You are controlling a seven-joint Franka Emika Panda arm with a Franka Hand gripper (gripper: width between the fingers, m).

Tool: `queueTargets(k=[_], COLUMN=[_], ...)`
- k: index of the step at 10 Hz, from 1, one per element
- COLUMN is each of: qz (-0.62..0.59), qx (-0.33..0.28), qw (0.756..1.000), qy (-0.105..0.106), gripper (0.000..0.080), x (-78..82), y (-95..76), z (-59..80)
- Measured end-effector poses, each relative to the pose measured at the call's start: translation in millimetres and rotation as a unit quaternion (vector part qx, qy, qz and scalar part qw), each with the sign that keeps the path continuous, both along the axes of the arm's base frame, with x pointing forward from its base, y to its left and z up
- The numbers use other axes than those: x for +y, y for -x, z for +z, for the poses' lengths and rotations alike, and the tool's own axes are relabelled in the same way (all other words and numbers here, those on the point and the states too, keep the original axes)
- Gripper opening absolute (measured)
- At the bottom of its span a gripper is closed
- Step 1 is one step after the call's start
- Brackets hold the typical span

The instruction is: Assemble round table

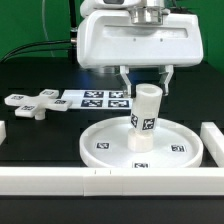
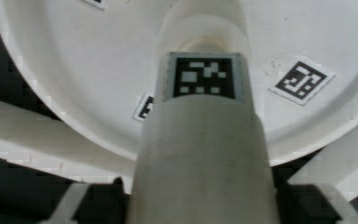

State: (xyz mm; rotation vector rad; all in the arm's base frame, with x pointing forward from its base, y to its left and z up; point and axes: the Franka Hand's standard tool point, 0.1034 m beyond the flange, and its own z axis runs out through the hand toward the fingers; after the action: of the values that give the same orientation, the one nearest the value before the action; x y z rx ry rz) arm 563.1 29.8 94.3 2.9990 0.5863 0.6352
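At the exterior view's left, a small white cross-shaped plastic piece (image 1: 30, 104) bearing square black-and-white tags is laid flat on the black table (image 1: 35, 142). It is well apart from the work and is apparently set aside for a later step. Just beside it, toward the centre, the marker board (image 1: 100, 98) is seen lying flat. Long white rectangular bars (image 1: 45, 181) are set along the near edge and at the exterior view's right, seemingly to fence the parts in.

At centre, a large round white plastic disc with a raised rim (image 1: 105, 128) is laid flat with its tagged face up, so that its middle is presented to the arm. A stubby white plastic cylinder post (image 1: 147, 118) is stood on the middle of the disc, its lower end touching it and its top tilted slightly toward the exterior view's right. It is judged to be in the course of being seated at the disc's centre, and it is not yet upright.

Directly above, the white two-finger gripper (image 1: 147, 86) is poised with one jaw on either side of the post's top. The post is clamped between the jaws. In the wrist view, the post (image 2: 202, 140) is seen lengthwise, running down to the disc (image 2: 78, 60).
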Motion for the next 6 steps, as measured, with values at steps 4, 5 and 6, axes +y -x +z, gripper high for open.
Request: queueTargets(k=[4,5,6], qz=[0.0,0.003,0.003], qx=[0.001,0.005,0.006], qw=[1.0,1.0,1.0], qy=[0.0,0.003,0.004], gripper=[0.0634,0.0645,0.0645], x=[-0.7,-3.7,-8.2], y=[0.3,0.0,-1.0], z=[-0.7,0.2,4.2])
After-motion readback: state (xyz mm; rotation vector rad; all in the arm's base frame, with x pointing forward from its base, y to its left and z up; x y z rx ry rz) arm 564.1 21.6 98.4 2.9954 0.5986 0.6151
